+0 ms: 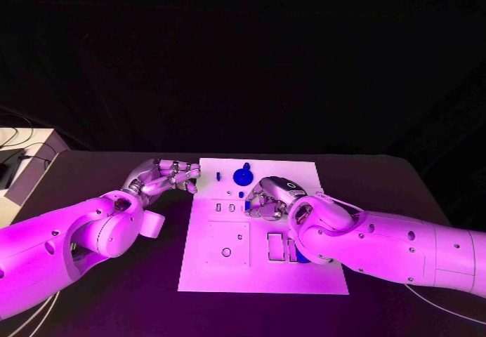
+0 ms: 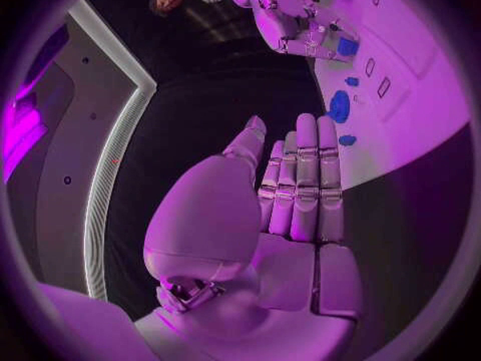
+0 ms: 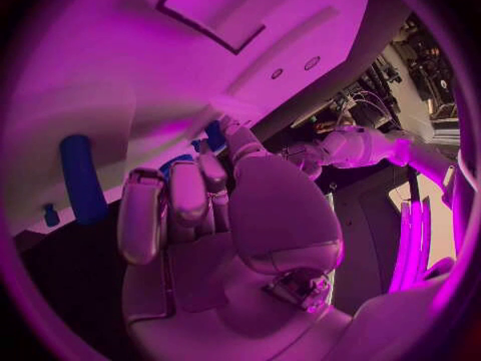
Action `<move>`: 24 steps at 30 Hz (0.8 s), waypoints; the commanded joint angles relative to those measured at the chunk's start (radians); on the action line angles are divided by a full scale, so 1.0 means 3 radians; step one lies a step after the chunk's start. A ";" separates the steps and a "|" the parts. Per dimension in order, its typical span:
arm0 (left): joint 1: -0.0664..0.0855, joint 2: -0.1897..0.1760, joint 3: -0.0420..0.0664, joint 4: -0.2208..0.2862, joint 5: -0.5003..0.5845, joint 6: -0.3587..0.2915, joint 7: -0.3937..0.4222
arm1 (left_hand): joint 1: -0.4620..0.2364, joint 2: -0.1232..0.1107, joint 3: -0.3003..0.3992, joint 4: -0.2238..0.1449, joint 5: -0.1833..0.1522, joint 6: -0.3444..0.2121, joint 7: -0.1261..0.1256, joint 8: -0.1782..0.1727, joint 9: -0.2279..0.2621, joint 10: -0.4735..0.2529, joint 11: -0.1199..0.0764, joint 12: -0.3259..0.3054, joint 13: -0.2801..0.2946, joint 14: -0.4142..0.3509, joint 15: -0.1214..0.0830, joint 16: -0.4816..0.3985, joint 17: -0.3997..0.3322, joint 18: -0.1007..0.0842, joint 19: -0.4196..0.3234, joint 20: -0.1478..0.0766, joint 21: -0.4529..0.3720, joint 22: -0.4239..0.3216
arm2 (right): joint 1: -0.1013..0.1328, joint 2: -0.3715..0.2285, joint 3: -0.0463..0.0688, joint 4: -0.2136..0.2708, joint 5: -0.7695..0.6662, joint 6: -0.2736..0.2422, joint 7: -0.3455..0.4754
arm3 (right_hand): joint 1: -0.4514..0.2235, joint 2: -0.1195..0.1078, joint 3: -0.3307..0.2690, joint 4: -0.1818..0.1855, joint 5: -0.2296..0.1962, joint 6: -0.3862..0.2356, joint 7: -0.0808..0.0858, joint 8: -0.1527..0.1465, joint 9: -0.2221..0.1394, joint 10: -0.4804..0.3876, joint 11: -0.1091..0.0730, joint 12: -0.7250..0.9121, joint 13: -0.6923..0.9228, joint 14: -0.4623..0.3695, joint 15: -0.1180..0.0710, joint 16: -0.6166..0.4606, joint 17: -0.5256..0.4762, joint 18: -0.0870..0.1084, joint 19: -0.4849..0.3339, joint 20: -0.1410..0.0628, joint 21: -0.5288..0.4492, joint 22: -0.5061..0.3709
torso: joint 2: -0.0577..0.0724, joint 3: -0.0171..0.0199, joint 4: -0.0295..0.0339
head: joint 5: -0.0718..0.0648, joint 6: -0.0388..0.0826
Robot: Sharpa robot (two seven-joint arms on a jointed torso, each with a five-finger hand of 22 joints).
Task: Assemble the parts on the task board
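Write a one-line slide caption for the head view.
Two robot arms meet over the white task board: left hand at its left edge, right hand over the board near a round blue part.

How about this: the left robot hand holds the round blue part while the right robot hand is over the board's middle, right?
Not quite. The left robot hand holds nothing: the left wrist view shows it stretched out bare, and the round blue part lies on the task board, apart from it. The right robot hand is over the board's middle.
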 commanded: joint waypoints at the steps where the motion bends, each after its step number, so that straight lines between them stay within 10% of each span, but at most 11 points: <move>1: -0.0001 0.0000 0.0002 0.0008 -0.0006 0.0064 0.0008 | 0.0012 -0.0007 -0.0004 -0.0010 -0.0006 -0.0015 0.0009 -0.0010 -0.0005 -0.0009 0.0011 -0.0011 -0.0002 -0.0018 -0.0006 -0.0007 0.0003 0.0002 -0.0026 0.0000 0.0020 0.0001 | -0.0004 0.0015 0.0000 -0.0016 -0.0092 0.0034 -0.0028 | -0.0019 -0.0019 -0.0004 0.0015 0.0018 0.0016 0.0006 0.0011 0.0004 0.0007 -0.0014 -0.0001 0.0005 0.0000 -0.0015 -0.0016 -0.0006 -0.0049 0.0277 -0.0013 0.0011 0.0699 | 0.0002 0.0001 -0.0003 | 0.0002 0.0004; 24: 0.0000 -0.0005 0.0002 0.0008 -0.0006 0.0075 -0.0005 | 0.0017 -0.0004 -0.0010 -0.0001 -0.0005 -0.0019 0.0010 -0.0010 -0.0004 -0.0011 0.0012 -0.0010 -0.0002 -0.0017 -0.0005 -0.0011 -0.0001 0.0003 -0.0024 0.0003 0.0018 -0.0010 | -0.0011 0.0063 0.0001 -0.0116 -0.0101 0.0111 0.0024 | 0.0012 -0.0109 0.0021 0.0030 -0.0016 -0.0131 0.0071 -0.0009 -0.0006 -0.0041 0.0029 -0.0056 -0.0028 -0.0007 0.0015 -0.0015 -0.0015 -0.0044 0.0273 0.0012 0.0001 0.0697 | 0.0001 0.0003 -0.0002 | 0.0004 -0.0006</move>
